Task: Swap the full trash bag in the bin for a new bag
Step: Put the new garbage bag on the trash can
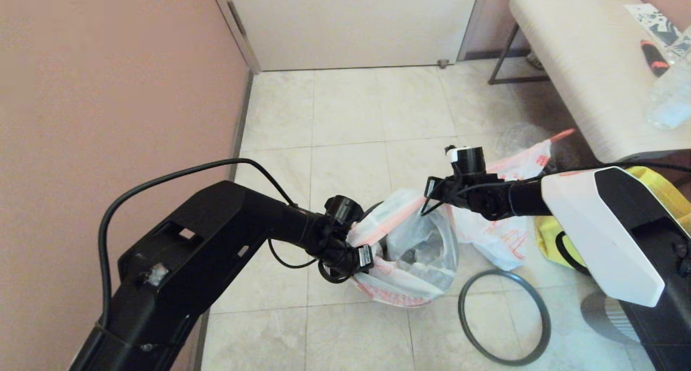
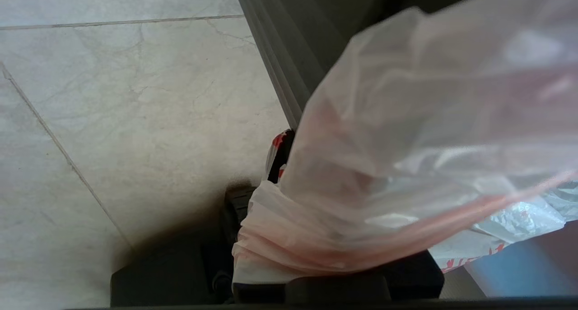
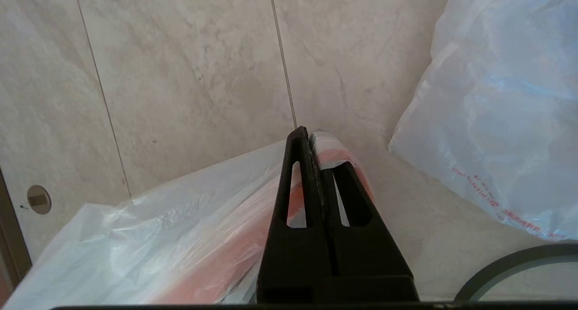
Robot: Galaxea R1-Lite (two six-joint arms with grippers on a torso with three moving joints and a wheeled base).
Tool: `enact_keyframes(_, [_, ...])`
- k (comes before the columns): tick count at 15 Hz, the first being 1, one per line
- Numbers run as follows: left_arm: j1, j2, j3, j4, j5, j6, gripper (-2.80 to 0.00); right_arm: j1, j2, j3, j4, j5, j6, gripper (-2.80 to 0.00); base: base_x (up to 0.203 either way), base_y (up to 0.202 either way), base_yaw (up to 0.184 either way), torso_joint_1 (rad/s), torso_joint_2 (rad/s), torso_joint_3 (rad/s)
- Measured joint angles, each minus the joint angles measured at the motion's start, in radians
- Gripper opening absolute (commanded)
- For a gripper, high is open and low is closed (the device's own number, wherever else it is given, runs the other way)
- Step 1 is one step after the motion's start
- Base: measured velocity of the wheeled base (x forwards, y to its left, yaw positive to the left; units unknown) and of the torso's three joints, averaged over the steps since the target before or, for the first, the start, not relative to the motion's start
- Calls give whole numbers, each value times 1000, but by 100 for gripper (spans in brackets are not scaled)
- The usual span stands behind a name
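The new bag (image 1: 402, 284), thin white plastic with orange-red print and a pink-orange edge band, hangs stretched between both grippers over the black bin (image 1: 376, 205); a dark arc of the bin's rim, its ribbed side and a shadow through the plastic show. My left gripper (image 1: 366, 244) is shut on a bunched fold of the bag's edge (image 2: 289, 238), which hides most of its fingers. My right gripper (image 3: 308, 134) is shut on the edge band on the opposite side (image 1: 432, 191). The full trash bag (image 1: 499, 238) lies on the floor just right of the bin, beyond my right gripper.
The thin dark grey hoop (image 1: 505, 317) lies flat on the tiles in front of the full bag. A yellow tote (image 1: 553, 241) sits under my right arm. A bench (image 1: 583, 63) with a bottle stands at the back right; the pink wall (image 1: 108, 90) runs along the left.
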Motion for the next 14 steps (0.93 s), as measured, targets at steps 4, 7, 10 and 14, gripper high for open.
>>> enact_keyframes(4, [-5,-9,5,-6,-3,1,-280,38,-46,4,113,1,0,0,0,0,0,0,0,0])
enact_keyframes(7, [-5,-19,15,-13,-9,1,-280,51,-65,5,133,2,-31,0,0,0,0,0,0,0])
enact_keyframes(10, [-6,-22,16,-15,-14,0,-280,61,-82,15,148,2,-20,0,0,0,0,0,0,0])
enact_keyframes(14, [-6,-23,15,-16,-13,1,-280,68,-166,72,255,21,2,0,0,0,0,0,0,0])
